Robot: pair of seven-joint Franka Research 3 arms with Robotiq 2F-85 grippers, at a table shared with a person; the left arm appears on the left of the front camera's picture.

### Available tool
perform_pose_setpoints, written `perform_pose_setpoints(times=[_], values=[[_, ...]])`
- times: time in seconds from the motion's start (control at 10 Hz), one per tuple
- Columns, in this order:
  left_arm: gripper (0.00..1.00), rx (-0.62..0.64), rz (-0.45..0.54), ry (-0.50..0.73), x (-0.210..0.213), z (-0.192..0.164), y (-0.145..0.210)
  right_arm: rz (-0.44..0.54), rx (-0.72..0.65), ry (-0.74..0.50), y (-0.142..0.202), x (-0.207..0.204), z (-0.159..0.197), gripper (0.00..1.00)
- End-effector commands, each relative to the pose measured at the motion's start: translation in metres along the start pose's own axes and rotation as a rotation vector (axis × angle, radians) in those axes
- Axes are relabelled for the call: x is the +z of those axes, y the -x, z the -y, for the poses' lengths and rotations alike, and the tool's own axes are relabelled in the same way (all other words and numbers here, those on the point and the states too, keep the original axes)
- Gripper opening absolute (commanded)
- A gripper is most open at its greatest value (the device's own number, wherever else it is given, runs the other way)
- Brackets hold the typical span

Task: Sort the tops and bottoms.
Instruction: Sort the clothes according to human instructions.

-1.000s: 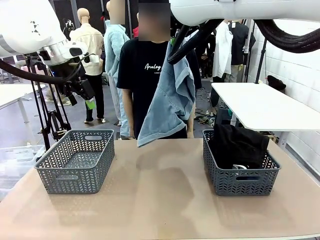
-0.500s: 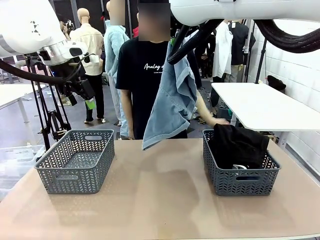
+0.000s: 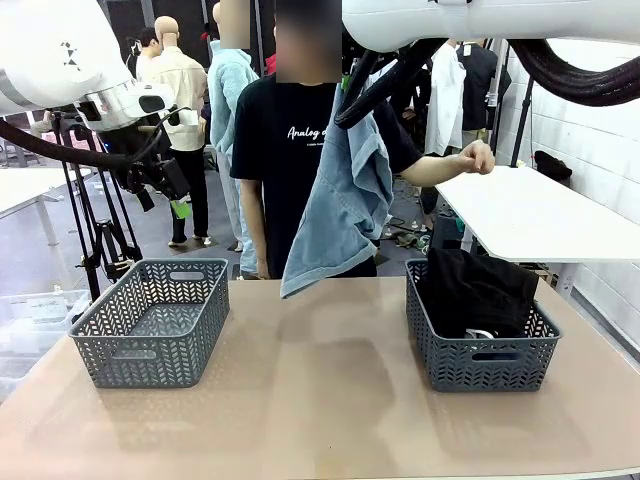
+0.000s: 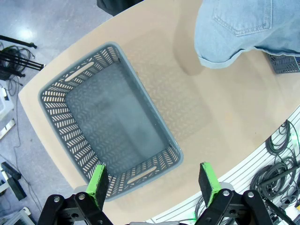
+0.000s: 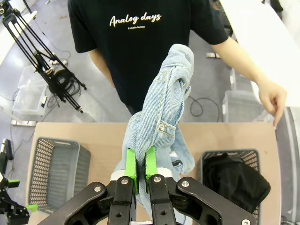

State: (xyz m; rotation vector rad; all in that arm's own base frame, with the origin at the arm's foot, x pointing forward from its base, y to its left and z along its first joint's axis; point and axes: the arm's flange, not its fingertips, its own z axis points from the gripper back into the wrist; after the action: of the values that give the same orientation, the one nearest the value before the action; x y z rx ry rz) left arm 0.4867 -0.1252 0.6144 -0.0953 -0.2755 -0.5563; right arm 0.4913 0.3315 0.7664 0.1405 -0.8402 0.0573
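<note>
Right gripper (image 5: 140, 171): jaws clamped on pale denim shorts (image 3: 345, 205), hanging free below them, above the table (image 3: 320, 400) between the two baskets. Left gripper (image 4: 152, 180): jaws apart, empty, directly over the left basket (image 3: 150, 320). Black top (image 3: 478, 290) already in the right basket (image 3: 480, 350), well off to the side of the right jaws. Risks: narrow pinch (apparently a single fold) may slip; trailing hem may snag a basket rim. Person's hand (image 3: 477, 158) raised nearby. Table bare tan; crowded workshop behind.
</note>
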Motion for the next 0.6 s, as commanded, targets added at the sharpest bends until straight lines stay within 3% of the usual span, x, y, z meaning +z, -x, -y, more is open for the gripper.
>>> perform_pose_setpoints(times=[0.0, 0.5], values=[[1.0, 0.002, 0.01, -0.003, 0.0016, -0.0008, 0.0003, 0.009, -0.001, -0.003, -0.0022, 0.0035, 0.0, 0.0], [1.0, 0.002, 0.01, -0.003, 0.0016, -0.0008, 0.0003, 0.009, -0.001, -0.003, -0.0022, 0.0035, 0.0, 0.0]])
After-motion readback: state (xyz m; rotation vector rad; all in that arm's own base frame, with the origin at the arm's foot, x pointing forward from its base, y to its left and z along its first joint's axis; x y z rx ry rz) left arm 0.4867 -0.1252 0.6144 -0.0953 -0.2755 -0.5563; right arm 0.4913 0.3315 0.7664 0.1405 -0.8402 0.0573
